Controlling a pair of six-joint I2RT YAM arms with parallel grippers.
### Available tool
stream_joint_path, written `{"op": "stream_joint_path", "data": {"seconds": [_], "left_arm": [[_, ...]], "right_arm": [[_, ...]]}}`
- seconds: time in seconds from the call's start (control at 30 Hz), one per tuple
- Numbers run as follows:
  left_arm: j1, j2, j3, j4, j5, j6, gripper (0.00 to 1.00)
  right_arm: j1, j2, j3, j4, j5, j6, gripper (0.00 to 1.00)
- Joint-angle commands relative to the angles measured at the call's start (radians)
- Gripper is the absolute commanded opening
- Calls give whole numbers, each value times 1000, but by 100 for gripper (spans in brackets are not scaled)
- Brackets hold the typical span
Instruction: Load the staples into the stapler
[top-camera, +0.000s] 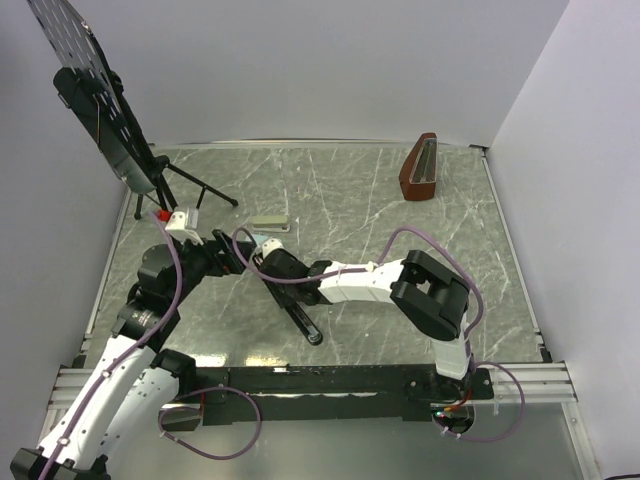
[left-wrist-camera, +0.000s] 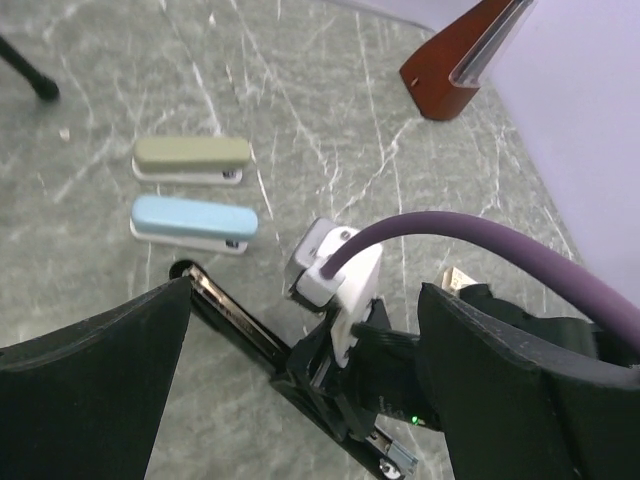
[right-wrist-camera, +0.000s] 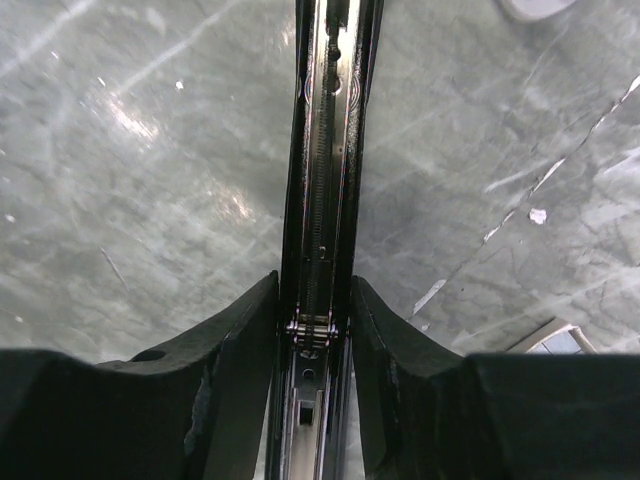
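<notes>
The black stapler (top-camera: 300, 318) lies opened flat on the marble table, its silvery rail (right-wrist-camera: 320, 120) facing up. My right gripper (right-wrist-camera: 314, 285) is shut on the stapler's sides at the hinge and spring. In the top view it sits near the stapler's middle. My left gripper (top-camera: 232, 255) is open and empty, jaws wide apart, hovering to the left of the right gripper's wrist and the stapler (left-wrist-camera: 235, 320). A small whitish-tan box corner (left-wrist-camera: 456, 279) peeks past my left gripper's right finger and shows in the right wrist view (right-wrist-camera: 556, 338). No staple strip is visible.
A grey-green stapler (left-wrist-camera: 192, 158) and a light blue stapler (left-wrist-camera: 194, 222) lie side by side beyond the black one. A brown wedge-shaped holder (top-camera: 419, 168) stands at the back right. A black tripod with a perforated panel (top-camera: 120, 140) stands at the back left.
</notes>
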Motion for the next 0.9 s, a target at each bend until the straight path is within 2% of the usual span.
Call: {"op": "stream_joint_path", "data": {"seconds": [0.0,0.07,0.1,0.13,0.2,0.27,0.53,0.67,0.87], "left_arm": [[0,-11,-42,24,17,-107,99],[0,-10,-63,17,9,-130,99],[0,-8,-69,12,6,-140,99],[0,-7,-77,12,0,-147,99],[0,-5,-100,18,-13,-183,99],[0,-14,-136,41,-34,-238,99],[0,-62,-288,164,-63,-385,99],[0,21,-316,280,-16,-410,99],[0,172,-342,460,13,-445,99]], "right_arm": [[-3,8,-30,4,-11,-38,42],[-5,-4,-51,19,-17,-49,40],[-5,-12,-60,33,-16,-50,33],[-5,-18,-70,46,-16,-53,22],[-11,-44,-112,88,-26,-56,14],[-22,-78,-161,121,-43,-60,0],[-48,-216,-341,328,-112,-119,0],[-48,-290,-438,452,-158,-168,0],[-48,-339,-498,520,-172,-198,0]]}}
